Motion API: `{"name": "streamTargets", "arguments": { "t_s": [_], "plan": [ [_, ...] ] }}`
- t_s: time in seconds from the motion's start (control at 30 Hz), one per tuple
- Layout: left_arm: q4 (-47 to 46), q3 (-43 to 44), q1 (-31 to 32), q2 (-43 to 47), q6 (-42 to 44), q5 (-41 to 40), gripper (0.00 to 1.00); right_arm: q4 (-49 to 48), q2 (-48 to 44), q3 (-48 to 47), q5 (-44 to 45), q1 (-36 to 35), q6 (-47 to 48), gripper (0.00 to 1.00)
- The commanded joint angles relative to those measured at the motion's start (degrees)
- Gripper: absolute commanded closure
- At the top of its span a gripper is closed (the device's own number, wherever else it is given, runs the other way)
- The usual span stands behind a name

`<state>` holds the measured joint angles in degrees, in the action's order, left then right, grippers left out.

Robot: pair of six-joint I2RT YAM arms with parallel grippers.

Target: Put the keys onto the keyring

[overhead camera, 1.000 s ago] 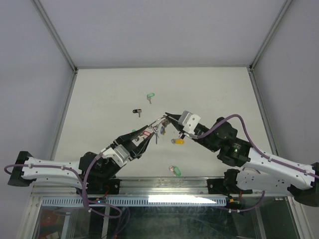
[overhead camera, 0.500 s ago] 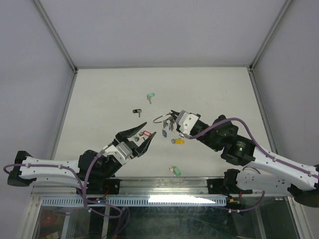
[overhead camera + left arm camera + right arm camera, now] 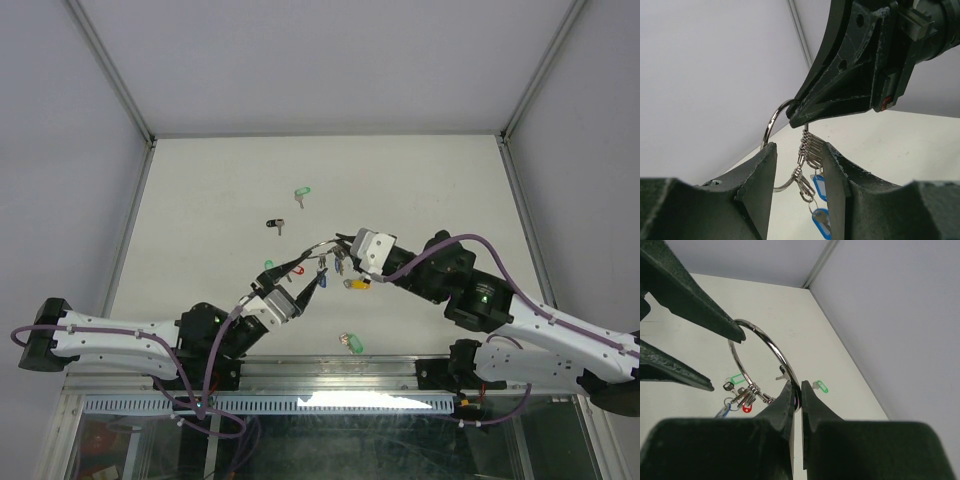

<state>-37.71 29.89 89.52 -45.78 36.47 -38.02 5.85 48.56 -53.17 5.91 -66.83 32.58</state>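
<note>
My right gripper (image 3: 342,243) is shut on the silver keyring (image 3: 318,247) and holds it above the table. In the right wrist view the ring (image 3: 771,347) arcs up out of its closed gripper (image 3: 797,390). A cluster of keys (image 3: 810,150) with blue tags (image 3: 819,187) hangs from the ring. My left gripper (image 3: 312,272) is open, its fingers (image 3: 760,172) on either side of the hanging cluster, and one tip is close to the ring (image 3: 772,125). Loose keys lie on the table: yellow (image 3: 356,283), green (image 3: 302,193), red and black (image 3: 275,225).
Another green-tagged key (image 3: 348,342) lies near the front edge, and one (image 3: 268,265) lies by the left gripper. White enclosure walls and metal posts (image 3: 130,110) bound the table at the back and sides.
My left gripper let go near the ring, drew back open, then came forward again around the hanging keys. The right gripper kept hold of the ring and shifted slightly.
</note>
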Motion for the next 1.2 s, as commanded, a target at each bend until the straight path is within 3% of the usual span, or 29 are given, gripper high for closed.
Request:
{"name": "streamTargets", "arguments": {
  "t_s": [0.0,0.37,0.77,1.17],
  "plan": [
    [-3.81,2.34,-0.4,0.43,0.68,-1.27,0.61,-1.56,-1.9,-2.84,-3.91,0.12,-1.2,1.0],
    [-4.3,2.19,-0.42,-0.15,1.74,-1.83,0.63,-1.54,-2.95,-2.06,-6.79,0.12,-0.45,1.0],
    [-0.54,3.44,-0.41,2.3,0.99,0.48,0.63,1.35,-5.67,-1.43,2.41,0.12,2.47,1.0],
    [-1.53,4.3,-0.39,-0.18,2.68,0.98,0.58,5.93,-6.07,-2.73,-2.86,0.12,1.85,1.0]
  ]
}}
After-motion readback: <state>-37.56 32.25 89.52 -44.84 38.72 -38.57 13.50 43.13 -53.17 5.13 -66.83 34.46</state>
